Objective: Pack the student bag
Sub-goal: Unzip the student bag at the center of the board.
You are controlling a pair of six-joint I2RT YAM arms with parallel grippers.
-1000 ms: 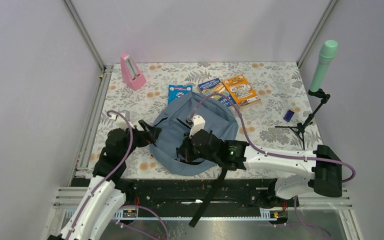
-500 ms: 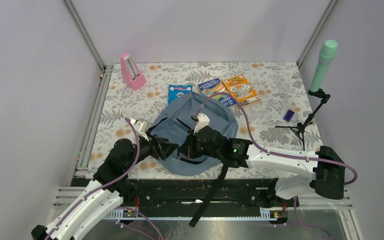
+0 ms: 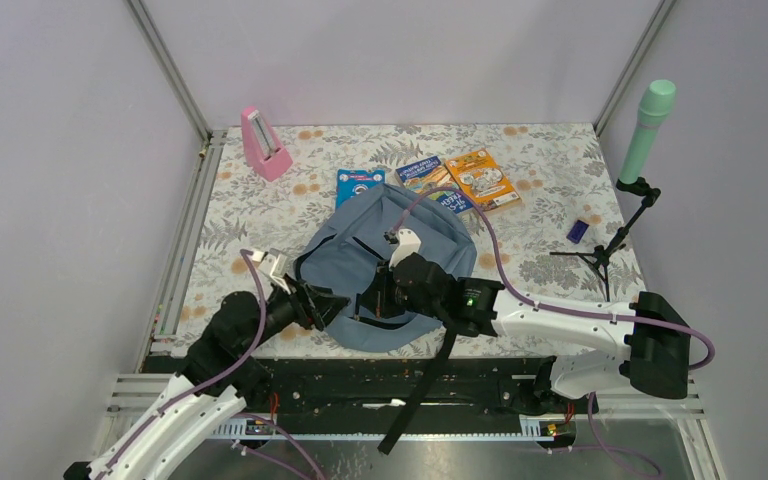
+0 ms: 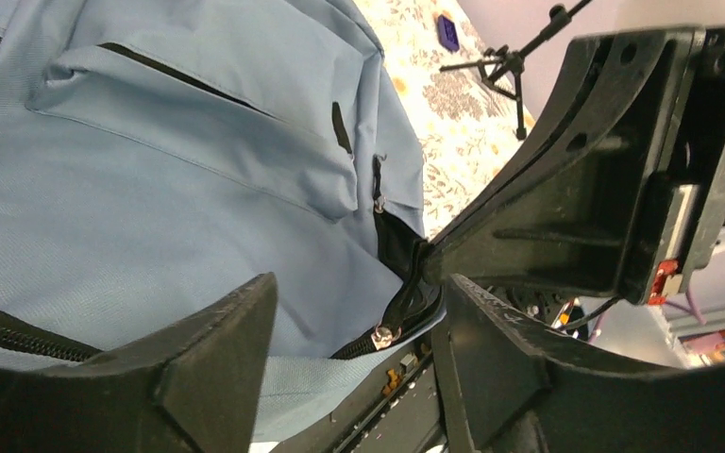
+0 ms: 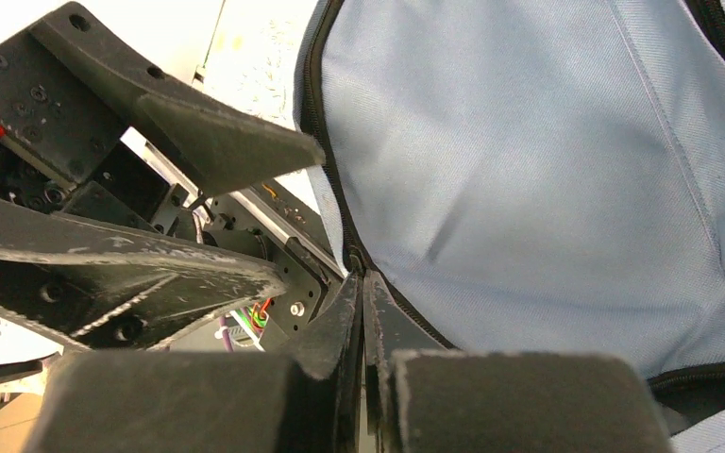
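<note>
The student bag [image 3: 400,255], grey-blue with black zippers, lies flat at the table's near middle. It fills the left wrist view [image 4: 170,170] and the right wrist view [image 5: 529,170]. My right gripper [image 3: 377,300] is shut at the bag's near edge, its tips [image 5: 361,279] pinching the black zipper pull. My left gripper [image 3: 326,301] is open just left of it, empty. Its fingers [image 4: 236,330] stand either side of the zipper slider [image 4: 384,332] without touching it. The right gripper's black body [image 4: 585,189] is close in front of them.
A pink metronome [image 3: 263,143] stands at the back left. A blue book [image 3: 358,184] and two more books [image 3: 438,182] [image 3: 483,178] lie behind the bag. A small purple block [image 3: 577,231] and a green microphone [image 3: 648,125] on a black stand [image 3: 605,255] are at the right. A black strap [image 3: 420,385] hangs over the near edge.
My left gripper has moved from the bag's left edge down and right to its near edge, close to the right gripper. The right gripper has shifted slightly and stays shut.
</note>
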